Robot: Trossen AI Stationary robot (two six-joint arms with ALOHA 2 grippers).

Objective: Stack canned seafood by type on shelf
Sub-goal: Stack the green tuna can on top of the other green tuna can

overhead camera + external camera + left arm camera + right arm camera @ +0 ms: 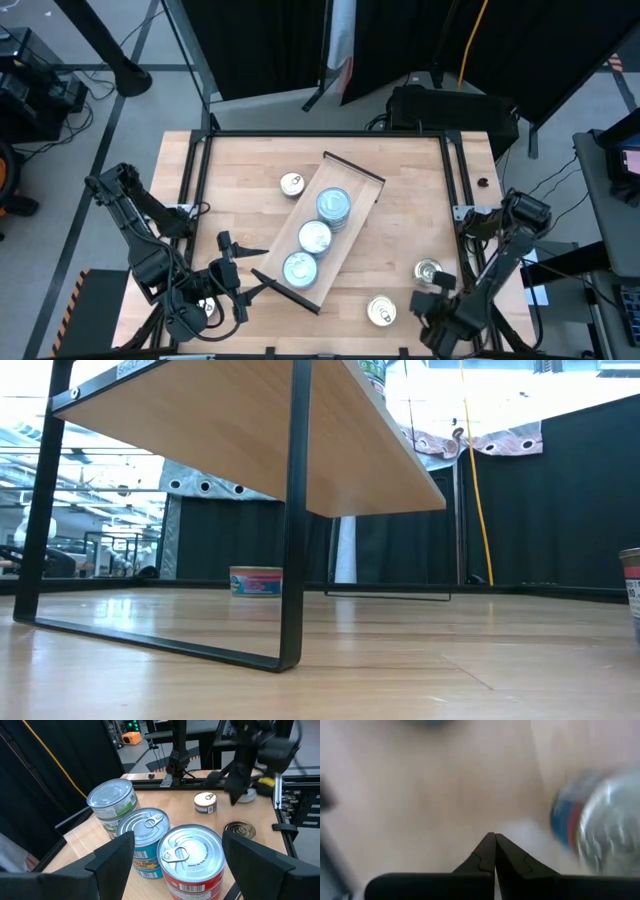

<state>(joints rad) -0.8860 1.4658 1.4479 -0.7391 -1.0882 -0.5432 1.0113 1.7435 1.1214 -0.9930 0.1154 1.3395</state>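
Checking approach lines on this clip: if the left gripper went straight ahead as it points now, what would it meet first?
The left gripper, fingers open, points at the nearest stack on the shelf, the red-labelled tin on top. That tin would likely be met first, though depth is hard to judge.

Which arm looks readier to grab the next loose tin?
Probably the right arm: its closed fingers sit beside a loose tin on the table, with another tin nearby. The left arm's open fingers face the stacks on the shelf.

Just ahead of the open left claw (172, 865), the tins (190, 857) have shiny ribbed metal lids and glossy paper labels. They sit on a shelf (365, 190) of smooth pale wood with matt black metal rails, over a satin wooden tabletop (250, 165).
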